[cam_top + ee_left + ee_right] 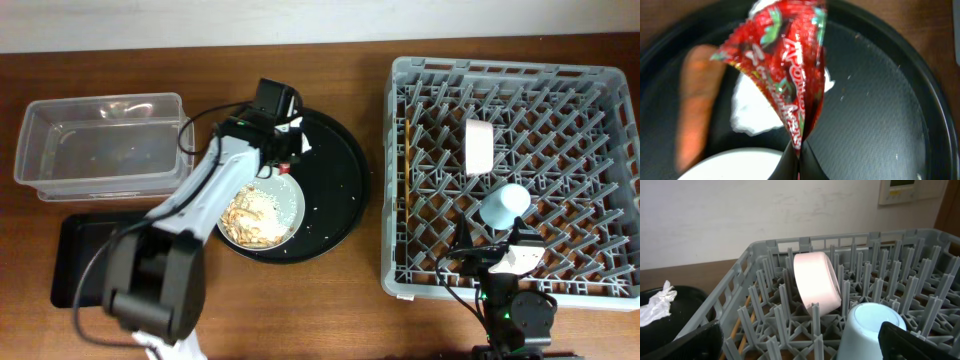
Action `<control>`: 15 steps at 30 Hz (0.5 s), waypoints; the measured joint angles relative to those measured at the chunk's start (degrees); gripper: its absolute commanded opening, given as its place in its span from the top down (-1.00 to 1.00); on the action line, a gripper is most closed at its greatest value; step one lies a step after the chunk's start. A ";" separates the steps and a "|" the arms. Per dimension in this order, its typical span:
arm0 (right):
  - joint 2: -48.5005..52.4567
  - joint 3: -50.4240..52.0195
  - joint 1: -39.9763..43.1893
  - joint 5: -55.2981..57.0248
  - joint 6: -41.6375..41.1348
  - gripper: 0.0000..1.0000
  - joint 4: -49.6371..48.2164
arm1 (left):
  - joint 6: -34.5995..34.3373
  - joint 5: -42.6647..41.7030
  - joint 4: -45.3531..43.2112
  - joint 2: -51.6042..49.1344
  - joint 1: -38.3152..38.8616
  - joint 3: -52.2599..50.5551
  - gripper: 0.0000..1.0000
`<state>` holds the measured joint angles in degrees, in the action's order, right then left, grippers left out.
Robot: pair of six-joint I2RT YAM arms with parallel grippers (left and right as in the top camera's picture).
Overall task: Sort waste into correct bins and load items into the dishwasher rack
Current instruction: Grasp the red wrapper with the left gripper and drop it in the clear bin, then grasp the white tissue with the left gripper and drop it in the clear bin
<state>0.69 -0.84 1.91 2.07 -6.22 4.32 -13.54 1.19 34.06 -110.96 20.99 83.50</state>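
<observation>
My left gripper (286, 150) (799, 156) is shut on the red shiny wrapper (785, 65) and holds it over the big round black tray (340, 180). Under it lie the crumpled white tissue (755, 107) and the orange-brown sausage piece (695, 105). The pale plate (285, 205) with shredded food scraps (250, 215) sits on the round tray. The white bowl (480, 147), light-blue cup (503, 205) and chopsticks (409, 170) are in the grey dishwasher rack (600, 80). My right gripper (510, 262) (805, 347) is open and empty at the rack's front edge.
The clear plastic tub (100, 140) stands at the far left, and the flat black rectangular tray (80, 260) lies in front of it. In the right wrist view the bowl (815, 280) stands on edge and the cup (867, 330) is upside down among the pegs.
</observation>
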 measured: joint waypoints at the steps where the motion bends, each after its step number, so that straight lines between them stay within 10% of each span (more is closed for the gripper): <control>1: 0.00 0.00 0.00 0.00 0.00 -0.96 0.02 | -1.11 3.43 3.30 4.00 -0.79 0.00 0.99; 6: 0.00 0.00 0.00 -0.02 -0.02 -0.96 0.02 | -3.98 14.75 6.86 9.92 -16.13 0.61 0.95; 8: 0.00 0.00 0.00 0.00 -0.02 -0.96 0.02 | -4.26 16.04 6.88 9.11 -25.31 0.61 0.43; 9: 0.00 0.00 0.00 0.00 0.04 -0.96 0.00 | -4.50 16.22 6.84 8.20 -27.58 0.61 -0.30; 11: 0.00 0.00 0.00 -0.02 -0.02 -0.96 0.00 | -4.48 15.08 5.16 6.75 -28.52 0.61 -0.63; 15: 0.00 0.00 0.00 -0.02 -0.02 -0.97 0.00 | -1.77 10.56 5.84 6.45 -27.26 3.06 -0.55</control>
<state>0.69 -0.84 1.91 2.04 -6.24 4.32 -15.31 11.75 39.90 -104.51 -6.26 86.56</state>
